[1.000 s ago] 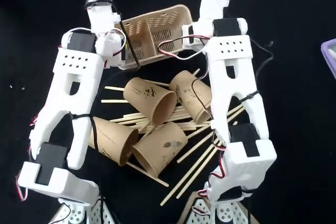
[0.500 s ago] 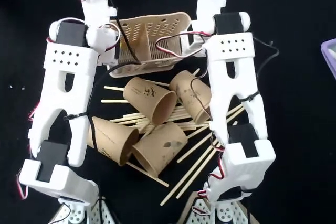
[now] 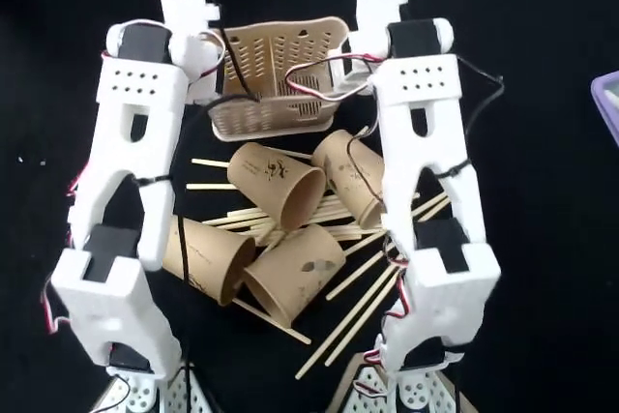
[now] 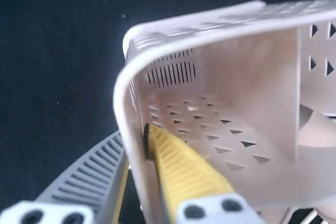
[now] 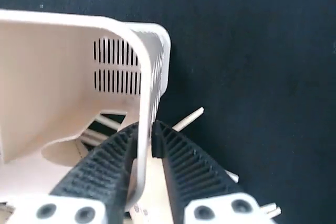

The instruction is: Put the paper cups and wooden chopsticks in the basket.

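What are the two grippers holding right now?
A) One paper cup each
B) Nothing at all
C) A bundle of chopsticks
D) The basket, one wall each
D: the left gripper and the right gripper each pinch a wall of the basket, while the paper cups lie loose on the chopsticks.

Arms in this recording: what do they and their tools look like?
Both the left arm and right arm have white shells with rows of small holes, black motor blocks, and loose red, white and black wires. The left tool has one yellow and one grey ribbed finger; the right tool has two black ribbed ones.
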`<state>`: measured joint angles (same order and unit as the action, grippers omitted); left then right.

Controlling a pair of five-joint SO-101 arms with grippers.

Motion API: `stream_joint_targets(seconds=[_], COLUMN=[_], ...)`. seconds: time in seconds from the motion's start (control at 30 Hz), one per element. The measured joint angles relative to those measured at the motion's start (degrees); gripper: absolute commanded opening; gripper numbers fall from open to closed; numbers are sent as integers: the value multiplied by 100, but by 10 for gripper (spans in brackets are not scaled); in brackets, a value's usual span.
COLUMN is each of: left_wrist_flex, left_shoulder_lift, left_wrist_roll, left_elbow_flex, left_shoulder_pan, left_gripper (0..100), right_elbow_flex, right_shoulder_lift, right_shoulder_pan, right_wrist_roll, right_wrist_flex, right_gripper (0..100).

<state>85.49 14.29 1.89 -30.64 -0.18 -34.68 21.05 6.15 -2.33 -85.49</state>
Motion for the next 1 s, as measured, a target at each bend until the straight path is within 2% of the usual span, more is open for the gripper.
stream_joint_targets(seconds=[0.1,0.23,0.3,0.4,0.53,0.6,0.73,0.8,1.0], left_wrist_flex=[176,527,659,712,668,651,633,633,800], left_shoulder_lift=[220,510,659,835,1055,1187,1275,1275,1275], left_wrist_roll=[0,0,97,554,844,888,897,870,334], left_elbow_flex=[-484,-1143,-1371,-1653,-1811,-1837,-1873,-1873,-1873], left_shoulder_pan=[0,-79,-211,-387,-431,-431,-431,-422,-396], left_gripper=[90,197,213,213,213,201,19,45,30], right_elbow_flex=[-580,-1503,-1978,-2532,-3086,-3305,-3754,-4009,-4079], right_shoulder_lift=[343,791,1020,1301,1758,2004,2338,2409,2426], right_shoulder_pan=[0,132,220,273,273,273,273,281,316], right_wrist_roll=[-18,-237,-387,-571,-651,-668,-668,-668,-659], right_wrist_flex=[-255,-782,-1011,-1196,-1152,-1073,-1064,-1266,-1380], right_gripper=[21,140,182,169,75,5,10,11,10])
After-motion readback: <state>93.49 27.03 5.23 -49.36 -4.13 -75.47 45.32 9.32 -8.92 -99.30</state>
